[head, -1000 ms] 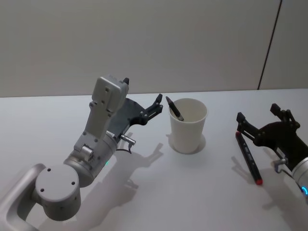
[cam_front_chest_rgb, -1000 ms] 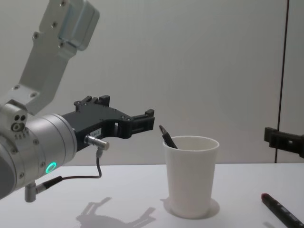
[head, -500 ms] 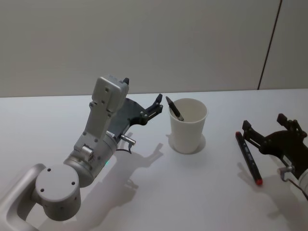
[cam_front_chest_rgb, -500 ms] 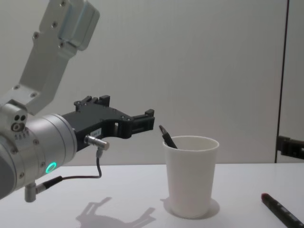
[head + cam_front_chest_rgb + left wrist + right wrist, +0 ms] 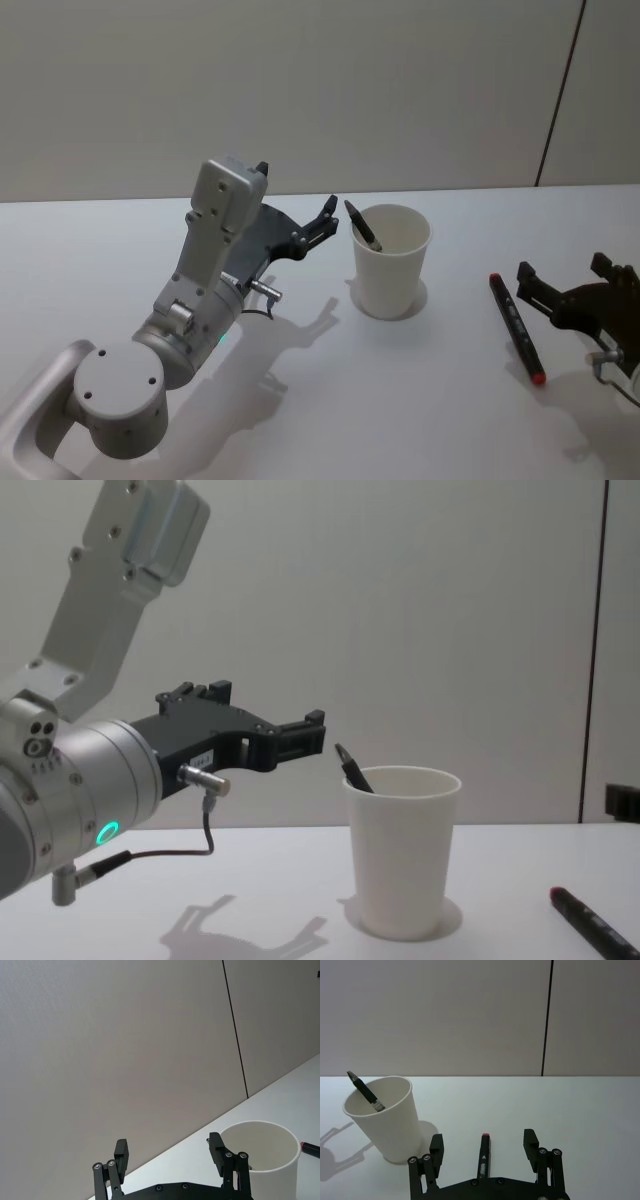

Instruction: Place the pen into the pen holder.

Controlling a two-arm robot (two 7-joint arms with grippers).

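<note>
The red-tipped pen (image 5: 516,328) is seen lying flat on the bench (image 5: 420,400), right of the pen holder (image 5: 390,275) and apart from it, where a darker pen (image 5: 362,226) is already leaned against the rim inside. The right tool (image 5: 562,268) is held wide and empty near the lying pen, and the left tool (image 5: 168,1144), also wide and empty, is parked raised beside the holder. With one pen out, the pickup is judged not yet begun: the barrel must be straddled, then pinched.
</note>
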